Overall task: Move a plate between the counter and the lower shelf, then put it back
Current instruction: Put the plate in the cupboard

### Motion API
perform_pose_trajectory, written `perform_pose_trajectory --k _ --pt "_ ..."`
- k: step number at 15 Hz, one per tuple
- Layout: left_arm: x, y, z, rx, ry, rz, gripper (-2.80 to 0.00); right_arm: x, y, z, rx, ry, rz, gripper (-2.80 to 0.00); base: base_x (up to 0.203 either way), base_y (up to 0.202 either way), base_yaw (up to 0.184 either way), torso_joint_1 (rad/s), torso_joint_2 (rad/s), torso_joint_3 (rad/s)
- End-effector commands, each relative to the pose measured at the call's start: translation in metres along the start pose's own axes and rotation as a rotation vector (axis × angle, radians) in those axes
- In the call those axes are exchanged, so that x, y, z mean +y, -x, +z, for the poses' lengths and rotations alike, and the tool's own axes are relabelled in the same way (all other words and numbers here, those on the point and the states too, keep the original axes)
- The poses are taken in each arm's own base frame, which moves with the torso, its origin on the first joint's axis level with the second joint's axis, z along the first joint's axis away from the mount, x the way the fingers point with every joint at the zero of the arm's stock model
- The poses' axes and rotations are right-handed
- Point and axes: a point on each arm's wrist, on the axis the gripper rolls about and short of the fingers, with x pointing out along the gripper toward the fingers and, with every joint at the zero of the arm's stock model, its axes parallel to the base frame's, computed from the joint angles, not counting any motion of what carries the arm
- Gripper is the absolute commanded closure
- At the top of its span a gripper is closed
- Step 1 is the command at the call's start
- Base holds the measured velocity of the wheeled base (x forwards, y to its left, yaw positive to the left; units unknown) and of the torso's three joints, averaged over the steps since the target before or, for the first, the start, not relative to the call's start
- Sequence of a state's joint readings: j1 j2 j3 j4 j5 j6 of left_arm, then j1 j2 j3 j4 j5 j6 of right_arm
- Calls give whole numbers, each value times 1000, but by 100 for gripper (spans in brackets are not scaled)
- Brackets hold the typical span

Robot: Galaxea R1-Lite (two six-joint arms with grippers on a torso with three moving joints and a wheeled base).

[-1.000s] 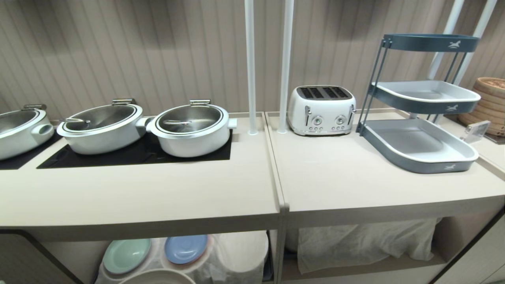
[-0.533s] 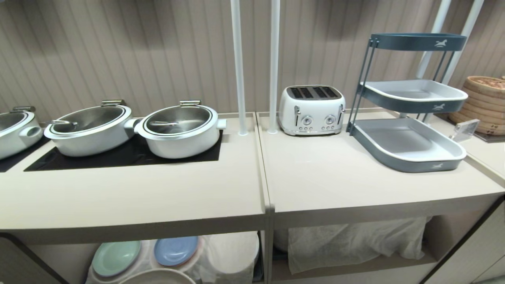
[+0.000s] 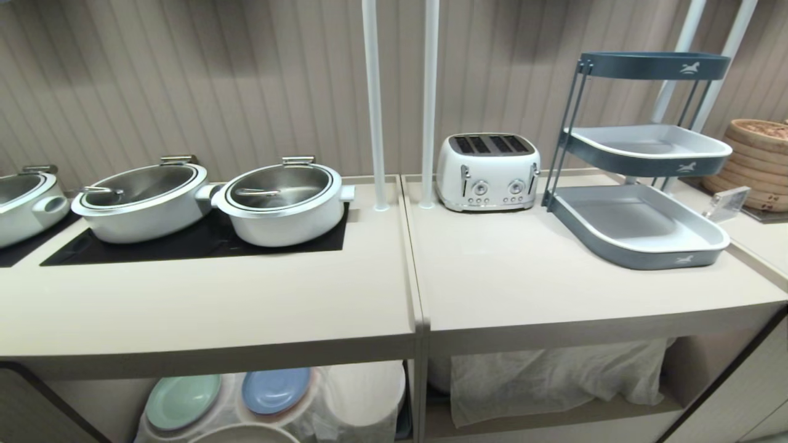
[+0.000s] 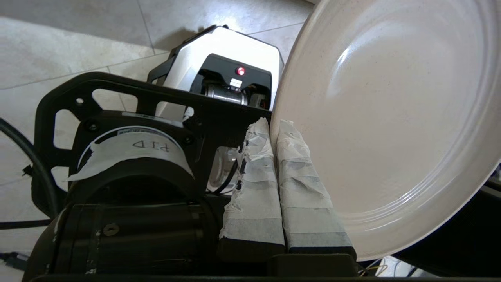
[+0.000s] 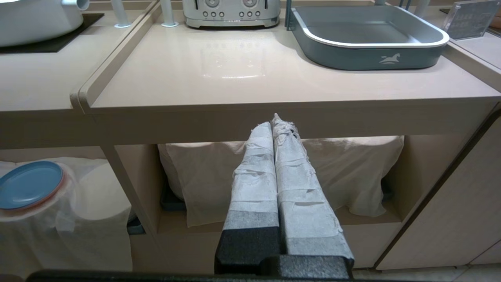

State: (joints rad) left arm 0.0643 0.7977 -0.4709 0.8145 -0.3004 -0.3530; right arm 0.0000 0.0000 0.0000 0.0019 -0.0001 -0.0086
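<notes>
Below counter (image 3: 246, 307) front edge, out of my head view, left hand (image 4: 274, 127) pinches rim of plate (image 4: 391, 117), taped fingers clamped tight on it. Right hand (image 5: 276, 119) parked below counter, fingers pressed together, empty. I judge carry step: plate off lower shelf (image 5: 364, 219), not yet on counter. Next: lift above counter edge, level plate, set down on bare counter.

**Even indoor light, sharp frames, bent edges**

Soft overhead light fills the scene. The desk (image 5: 235, 70) carries a pale sheen mirroring the toaster (image 3: 488, 171). The pots (image 3: 280, 200) cast faint shadows on the black cooktop (image 3: 197, 243). The lower shelf (image 3: 554, 418) sits dimmer. The head view bows at its edges. The plate (image 4: 391, 117) shows a soft highlight.
</notes>
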Motion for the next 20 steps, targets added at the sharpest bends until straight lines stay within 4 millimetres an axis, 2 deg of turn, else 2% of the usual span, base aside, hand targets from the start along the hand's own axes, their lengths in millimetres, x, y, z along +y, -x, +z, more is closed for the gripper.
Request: perform_pose_trajectory --k 1,20 --pt "2 -2 -2 14 7 16 0 0 0 0 1 1 0 0 0 0 0 0 0 0" --pt "4 -3 -6 -4 3 26 0 0 0 0 0 1 0 0 0 0 0 0 0 0"
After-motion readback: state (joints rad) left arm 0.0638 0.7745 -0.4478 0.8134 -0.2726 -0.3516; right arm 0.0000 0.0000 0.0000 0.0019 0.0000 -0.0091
